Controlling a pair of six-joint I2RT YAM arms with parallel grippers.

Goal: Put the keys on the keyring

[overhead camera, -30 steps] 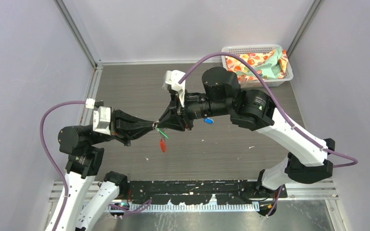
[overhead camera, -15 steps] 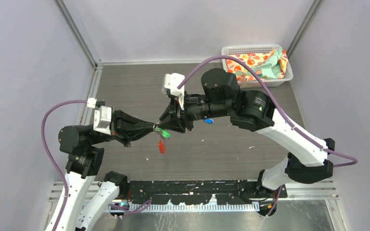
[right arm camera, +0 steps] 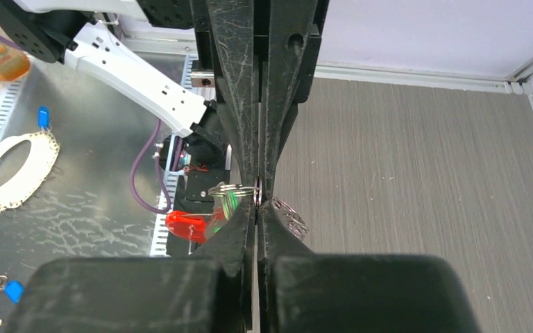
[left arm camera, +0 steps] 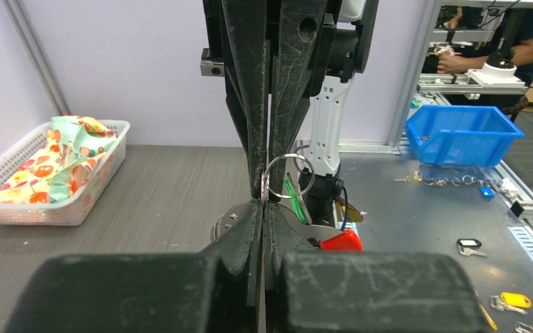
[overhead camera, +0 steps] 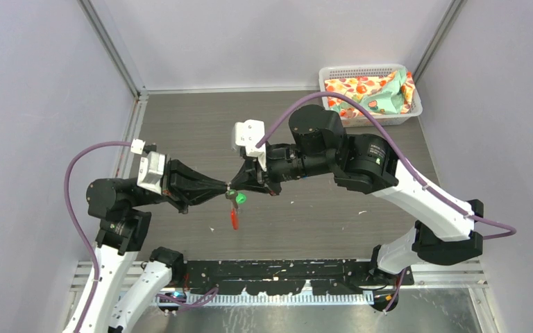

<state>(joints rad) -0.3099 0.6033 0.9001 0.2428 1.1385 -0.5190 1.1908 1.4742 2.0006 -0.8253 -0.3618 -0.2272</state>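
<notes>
Top view: left tool (overhead camera: 225,186) and right tool (overhead camera: 235,186) met tip to tip above the surface (overhead camera: 180,125). The right tool had just snapped shut from part open. Green key (overhead camera: 239,199) now hung at 6 o'clock of the tips, red tag (overhead camera: 234,220) below it.
Left wrist: left tool clamped tight on the keyring (left arm camera: 289,155) wire.
Right wrist: right tool was shut, probably on the same ring, though the tips hid the contact. Green key looked threaded on. Blue-tagged key seen on the metal table.

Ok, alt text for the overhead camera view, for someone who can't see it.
The left tool and right tool meet tip to tip above the table, both shut on the keyring; a green key and red tag hang just below. A white basket of cloth sits far right.
</notes>
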